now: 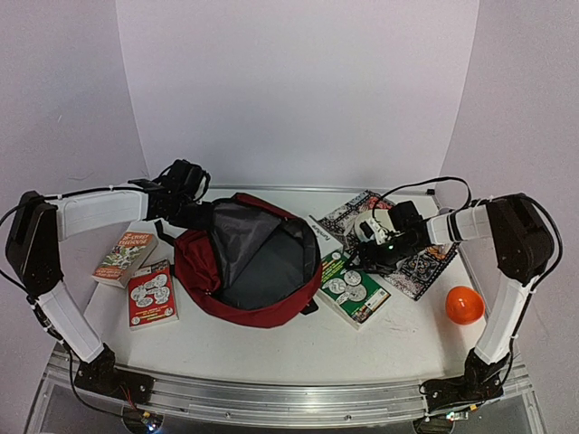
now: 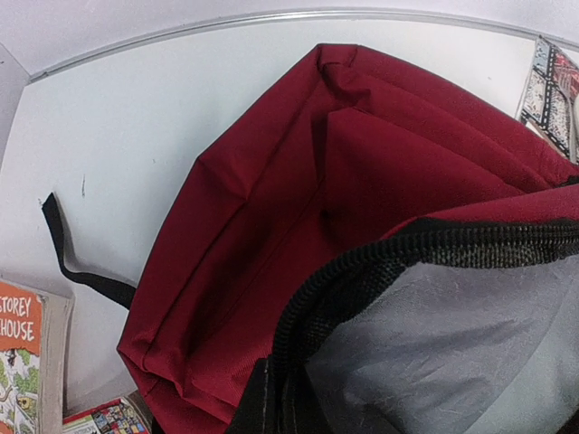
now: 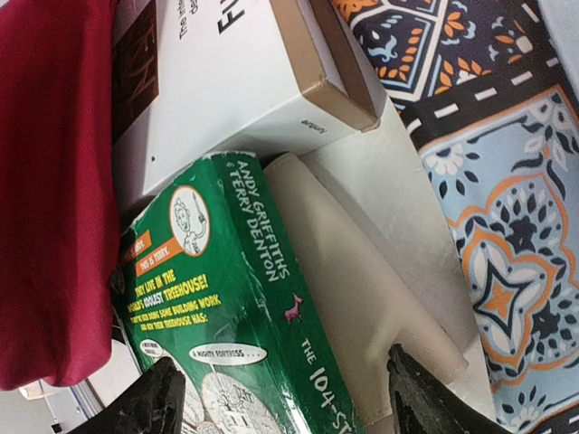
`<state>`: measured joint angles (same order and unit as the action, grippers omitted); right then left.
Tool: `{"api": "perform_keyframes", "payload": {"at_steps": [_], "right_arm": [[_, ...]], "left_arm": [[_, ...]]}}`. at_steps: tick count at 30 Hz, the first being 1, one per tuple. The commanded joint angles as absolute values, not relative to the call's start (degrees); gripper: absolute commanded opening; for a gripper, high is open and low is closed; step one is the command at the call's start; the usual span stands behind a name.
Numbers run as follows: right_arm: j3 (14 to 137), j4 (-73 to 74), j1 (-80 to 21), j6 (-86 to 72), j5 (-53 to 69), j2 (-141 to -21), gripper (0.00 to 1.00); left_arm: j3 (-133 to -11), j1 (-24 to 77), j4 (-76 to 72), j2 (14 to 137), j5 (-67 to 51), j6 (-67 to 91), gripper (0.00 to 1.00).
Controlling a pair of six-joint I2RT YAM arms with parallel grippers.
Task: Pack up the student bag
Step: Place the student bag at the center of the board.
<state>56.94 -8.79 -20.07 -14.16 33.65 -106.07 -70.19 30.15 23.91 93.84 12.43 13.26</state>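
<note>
The student bag (image 1: 244,262) lies in the middle of the table, dark red, unzipped, with its grey lining showing. My left gripper (image 1: 193,210) is at the bag's upper left rim and is shut on the zipper edge (image 2: 362,262), holding the opening up; its fingers show at the bottom of the left wrist view. My right gripper (image 1: 369,249) hangs over a green paperback (image 1: 353,289) to the right of the bag. In the right wrist view the gripper (image 3: 294,402) is open, one fingertip (image 3: 163,402) over the book's (image 3: 235,307) cover and the other beside its spine.
A white book (image 1: 327,233) lies between the bag and a large patterned placemat (image 1: 421,262). An orange ball (image 1: 463,305) sits at the far right. On the left lie a red book (image 1: 152,294) and an orange one (image 1: 124,256). A black strap (image 2: 72,262) trails on the table.
</note>
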Motion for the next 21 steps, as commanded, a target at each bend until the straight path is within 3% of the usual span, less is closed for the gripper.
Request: {"api": "perform_keyframes", "payload": {"at_steps": [1, 10, 17, 21], "right_arm": [[58.3, -2.3, -20.7, -10.8, 33.2, -110.6, 0.77], [58.7, 4.8, -21.2, -6.5, 26.5, -109.3, 0.83], [60.1, 7.3, -22.2, -5.0, 22.9, -111.3, 0.87], [62.3, 10.7, -24.5, -3.2, 18.9, -112.8, 0.87]], "left_arm": [[-73.3, 29.3, 22.8, 95.8, 17.5, 12.0, 0.0], [-74.3, 29.2, 25.1, 97.9, 24.2, 12.9, 0.01], [-75.7, 29.2, 28.8, 101.0, 36.2, 15.0, 0.14], [-75.9, 29.2, 29.9, 101.0, 34.9, 17.2, 0.27]]}}
